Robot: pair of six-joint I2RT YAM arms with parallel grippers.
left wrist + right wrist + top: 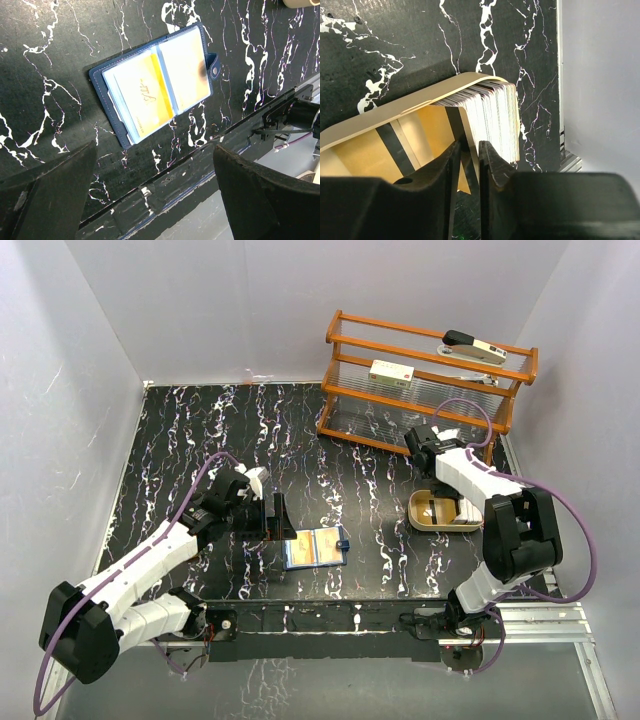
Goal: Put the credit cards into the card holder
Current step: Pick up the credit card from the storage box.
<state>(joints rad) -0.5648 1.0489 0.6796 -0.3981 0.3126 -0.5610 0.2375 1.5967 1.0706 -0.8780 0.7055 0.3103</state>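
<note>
Step in hand, as I read it: the right arm pulls one card out of the tray. Right gripper (469, 146) is down at the tray (395, 114), jaws almost together with a thin slot between them. Can't tell from the wrist view whether a card is actually in that slot. Card stack (495, 115) stands on edge, packed against the tray's right end, just beside the fingers. What looks like a flat card (395, 147) with a dark stripe lies on the tray floor to the left. To do it well: take the outermost card only and bite on its top edge, deep enough to hold but not so deep that a neighbour comes along. Lift straight up along the card's plane so the stack doesn't fan or tip, and confirm it's a single card before travelling. Wallet (314, 549) lies open flat on the table (190, 430) near the front edge, well apart from the tray; a yellow card shows behind a clear sleeve. Left gripper (155, 160) hovers just beside it, jaws wide apart, holding nothing. I'd have it pin the wallet's cover while the right arm slides the card in at a shallow angle, else the wallet will likely skid on that slick top.
</note>
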